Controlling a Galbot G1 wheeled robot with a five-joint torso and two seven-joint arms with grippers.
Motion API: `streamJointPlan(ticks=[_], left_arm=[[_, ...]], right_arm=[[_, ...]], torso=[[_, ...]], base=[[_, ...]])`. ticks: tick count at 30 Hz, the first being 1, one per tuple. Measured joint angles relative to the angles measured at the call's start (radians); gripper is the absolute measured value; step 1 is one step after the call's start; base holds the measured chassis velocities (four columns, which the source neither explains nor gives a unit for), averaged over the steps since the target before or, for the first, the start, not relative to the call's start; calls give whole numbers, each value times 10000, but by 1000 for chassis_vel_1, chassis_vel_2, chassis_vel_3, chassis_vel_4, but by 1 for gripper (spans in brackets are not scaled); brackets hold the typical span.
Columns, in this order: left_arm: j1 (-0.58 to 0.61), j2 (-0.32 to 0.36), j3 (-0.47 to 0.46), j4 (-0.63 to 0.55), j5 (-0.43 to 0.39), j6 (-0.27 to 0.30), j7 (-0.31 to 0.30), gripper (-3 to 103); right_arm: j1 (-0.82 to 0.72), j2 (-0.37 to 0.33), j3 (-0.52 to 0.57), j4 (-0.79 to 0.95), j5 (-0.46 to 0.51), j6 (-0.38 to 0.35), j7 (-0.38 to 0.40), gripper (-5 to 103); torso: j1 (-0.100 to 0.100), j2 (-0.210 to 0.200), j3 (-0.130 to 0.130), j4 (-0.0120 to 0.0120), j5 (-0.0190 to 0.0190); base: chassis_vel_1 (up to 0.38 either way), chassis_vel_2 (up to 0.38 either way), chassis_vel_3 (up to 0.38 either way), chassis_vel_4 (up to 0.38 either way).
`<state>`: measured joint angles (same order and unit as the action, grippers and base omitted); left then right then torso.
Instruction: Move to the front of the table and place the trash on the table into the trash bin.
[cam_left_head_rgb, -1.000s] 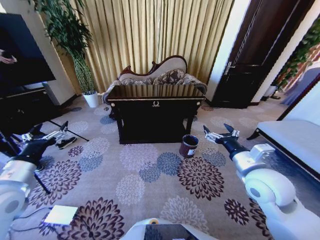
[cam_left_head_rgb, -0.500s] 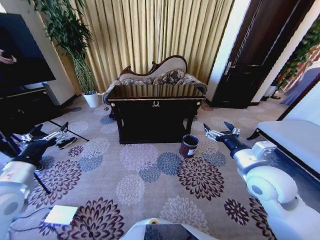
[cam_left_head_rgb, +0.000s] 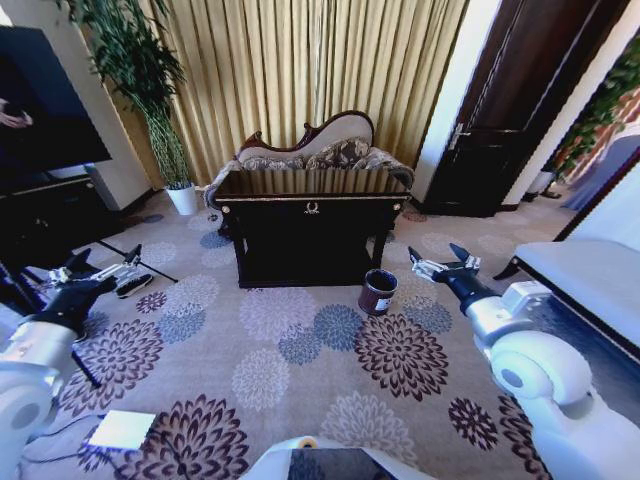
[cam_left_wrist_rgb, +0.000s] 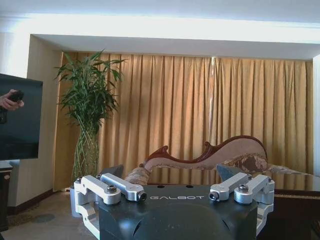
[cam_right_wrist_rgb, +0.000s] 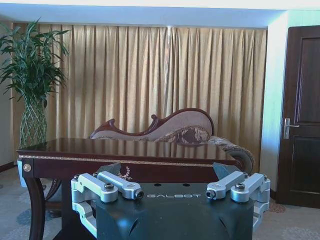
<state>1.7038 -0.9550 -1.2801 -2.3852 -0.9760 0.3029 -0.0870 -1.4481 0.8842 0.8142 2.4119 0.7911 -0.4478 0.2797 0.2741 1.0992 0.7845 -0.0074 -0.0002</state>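
The table (cam_left_head_rgb: 310, 215) is dark and glossy with gold trim, and stands in the middle distance of the head view, some way ahead across the carpet. Its top (cam_right_wrist_rgb: 125, 146) reflects the curtains, and the trash is out of view on it. The trash bin (cam_left_head_rgb: 378, 291), small, round and dark brown, sits on the floor at the table's front right corner. My left gripper (cam_left_head_rgb: 105, 260) hangs open at the left, far from the table. Open too is my right gripper (cam_left_head_rgb: 437, 260), held just right of the bin and above floor level. Both wrist views show spread fingers (cam_left_wrist_rgb: 111, 172) (cam_right_wrist_rgb: 107, 168) holding nothing.
A carved sofa (cam_left_head_rgb: 315, 143) stands behind the table against gold curtains. A tall plant in a white pot (cam_left_head_rgb: 182, 198) is at the back left, with a TV (cam_left_head_rgb: 45, 95) on a dark stand. A dark door (cam_left_head_rgb: 505, 120) and a white bench (cam_left_head_rgb: 585, 280) are on the right. Flowered carpet (cam_left_head_rgb: 300, 340) lies open ahead.
Both grippers have drifted only slightly; the table, bin and the view itself look the same.
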Motion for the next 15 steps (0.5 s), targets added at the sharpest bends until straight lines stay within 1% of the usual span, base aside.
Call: streamJointPlan(ticks=[15], left_arm=[[102,-136,-28,-320,31,86,-10,100]], right_arm=[[5,-60,63,53,77,-3,5,100]], torso=[[-1,0,0,0,0]], base=[[0,0,0,0]])
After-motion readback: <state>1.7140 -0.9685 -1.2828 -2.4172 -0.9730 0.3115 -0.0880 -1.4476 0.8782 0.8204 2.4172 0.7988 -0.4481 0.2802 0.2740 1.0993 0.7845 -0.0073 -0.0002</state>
